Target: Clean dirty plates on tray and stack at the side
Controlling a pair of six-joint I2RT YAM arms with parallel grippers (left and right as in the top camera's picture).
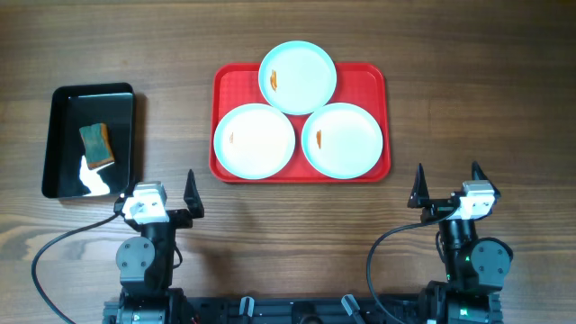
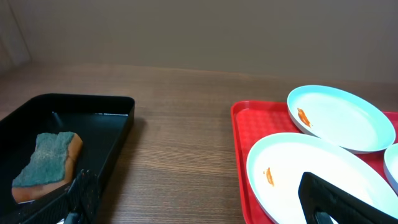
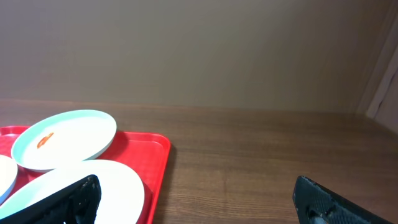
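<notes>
Forward-left of right hand, plates fill tray.

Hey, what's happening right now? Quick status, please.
Left gripper and right gripper open, empty. Three plates on tray, smeared. Sponge in black tray. Nothing blocking.

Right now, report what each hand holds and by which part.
Nothing is held. The left hand and the right hand are both open and empty, short of the red tray.

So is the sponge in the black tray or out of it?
In. The sponge lies inside the black tray, within its rim.
</notes>
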